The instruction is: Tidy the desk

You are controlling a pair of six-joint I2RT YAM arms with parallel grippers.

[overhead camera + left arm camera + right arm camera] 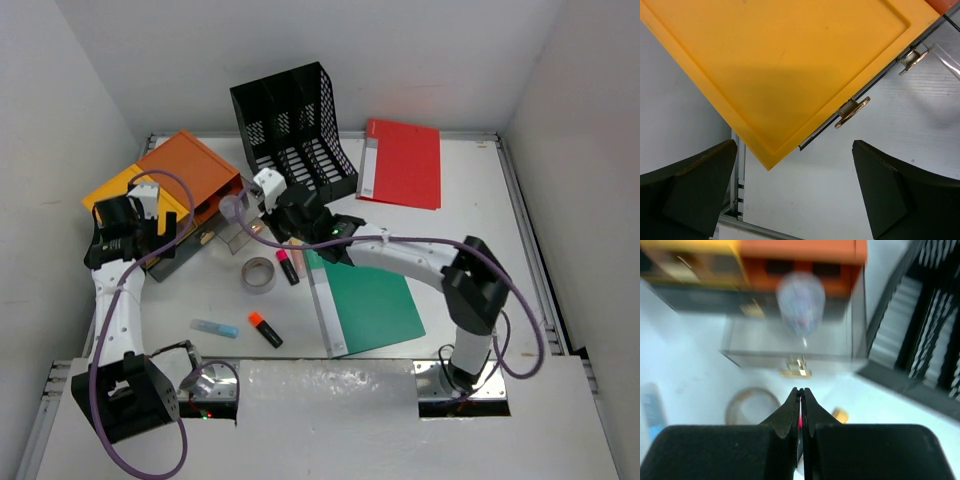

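Note:
The white desk (pixel 440 250) holds loose items. My right gripper (pixel 258 228) is shut and points at the open clear drawer (pixel 232 225) of the orange-yellow drawer box (pixel 165 185). In the right wrist view its tips (pixel 800 395) hover just in front of the drawer's brass handle (pixel 796 371). A thin pink sliver shows between the jaws. A blurred pale lilac round object (pixel 800 304) is over the drawer. My left gripper (pixel 122 238) is open and empty (pixel 795 192) above the yellow box corner (pixel 770 75) and the desk's left edge.
A tape roll (pixel 259 275), pink highlighter (pixel 288 266), orange highlighter (pixel 265 329) and blue stick (pixel 215 328) lie in front of the box. A green folder (pixel 368 305) lies mid-desk. A black mesh file rack (pixel 295 125) and a red folder (pixel 402 162) sit at the back.

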